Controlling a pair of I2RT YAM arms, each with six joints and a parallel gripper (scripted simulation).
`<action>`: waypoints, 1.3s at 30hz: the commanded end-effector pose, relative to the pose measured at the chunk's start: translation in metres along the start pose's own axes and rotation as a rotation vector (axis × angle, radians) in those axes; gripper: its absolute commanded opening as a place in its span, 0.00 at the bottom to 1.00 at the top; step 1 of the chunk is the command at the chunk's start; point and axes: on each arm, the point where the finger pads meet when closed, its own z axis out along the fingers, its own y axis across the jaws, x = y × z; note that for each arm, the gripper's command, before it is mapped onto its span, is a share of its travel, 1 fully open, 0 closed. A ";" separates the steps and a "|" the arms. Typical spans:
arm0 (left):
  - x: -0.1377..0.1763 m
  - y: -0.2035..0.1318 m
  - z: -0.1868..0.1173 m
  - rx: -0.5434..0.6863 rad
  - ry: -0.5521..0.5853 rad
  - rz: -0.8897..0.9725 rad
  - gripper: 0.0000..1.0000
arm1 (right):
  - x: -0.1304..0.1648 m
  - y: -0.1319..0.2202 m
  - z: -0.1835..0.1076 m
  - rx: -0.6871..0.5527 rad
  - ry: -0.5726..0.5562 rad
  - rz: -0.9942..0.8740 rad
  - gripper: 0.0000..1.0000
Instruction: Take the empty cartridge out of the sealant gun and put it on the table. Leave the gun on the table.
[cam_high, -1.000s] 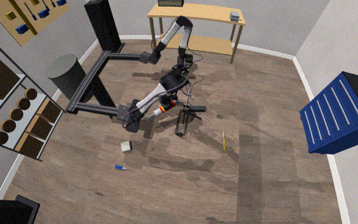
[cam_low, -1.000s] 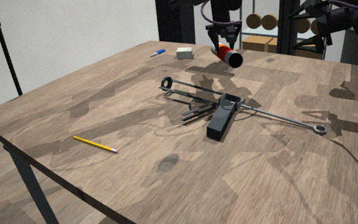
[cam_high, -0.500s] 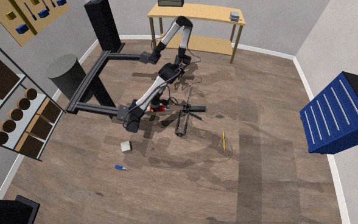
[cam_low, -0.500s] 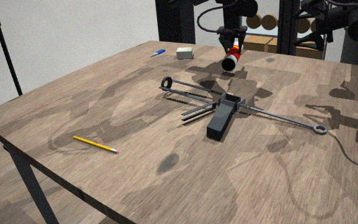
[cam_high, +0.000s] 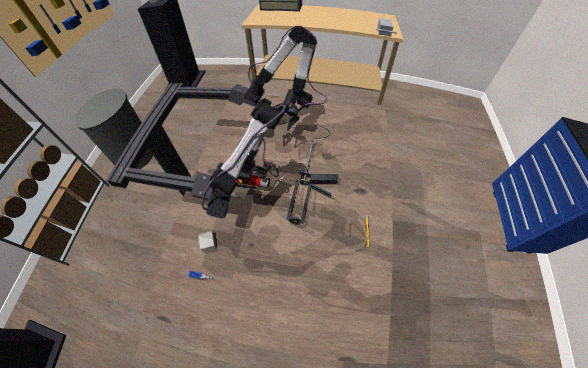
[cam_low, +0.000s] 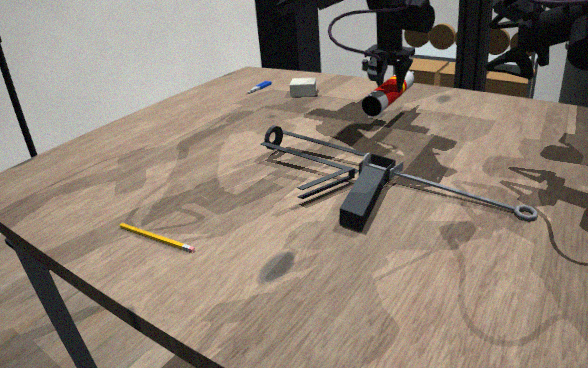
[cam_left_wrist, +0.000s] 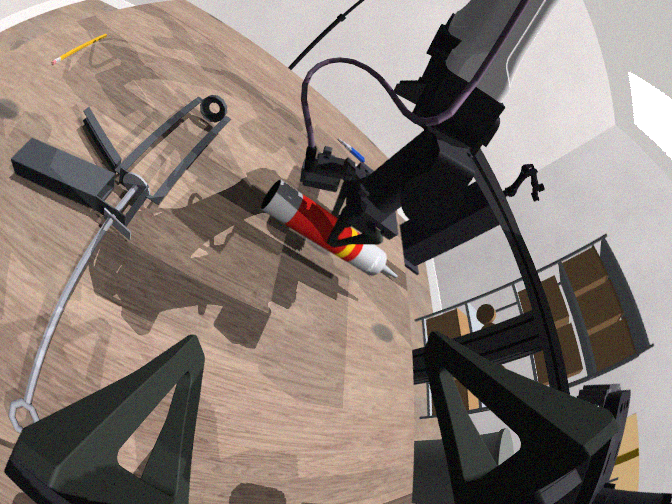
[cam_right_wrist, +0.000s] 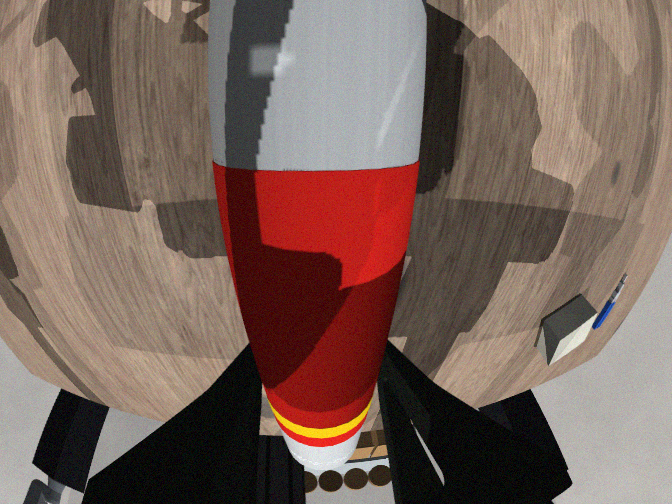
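On my feeds, the cylindrical plastic cartridge is pale grey and red with a yellow band near its white nozzle end. I see a dark grey metal sealant gun, a yellow wooden pencil with a pink eraser, and a brown wood-grained table.

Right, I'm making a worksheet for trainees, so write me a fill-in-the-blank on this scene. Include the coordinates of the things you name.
The cartridge (cam_high: 256, 181) (cam_low: 391, 93) (cam_left_wrist: 320, 223) (cam_right_wrist: 320, 217) is held by the ____ gripper.
The fingers of the left gripper (cam_left_wrist: 314, 349) stand ____.
The pencil (cam_high: 368, 231) (cam_low: 156, 237) (cam_left_wrist: 79, 49) is mostly coloured ____.

Missing words: right; open; yellow.
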 end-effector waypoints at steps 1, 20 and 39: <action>0.005 -0.003 -0.003 0.008 0.028 0.017 1.00 | -0.001 0.009 -0.004 -0.023 -0.015 0.027 0.40; 0.005 -0.003 -0.004 0.007 0.028 0.018 1.00 | -0.004 0.016 0.049 -0.027 -0.046 0.025 0.40; 0.005 -0.002 -0.004 0.005 0.027 0.017 1.00 | 0.001 0.012 0.056 -0.004 -0.029 0.030 0.40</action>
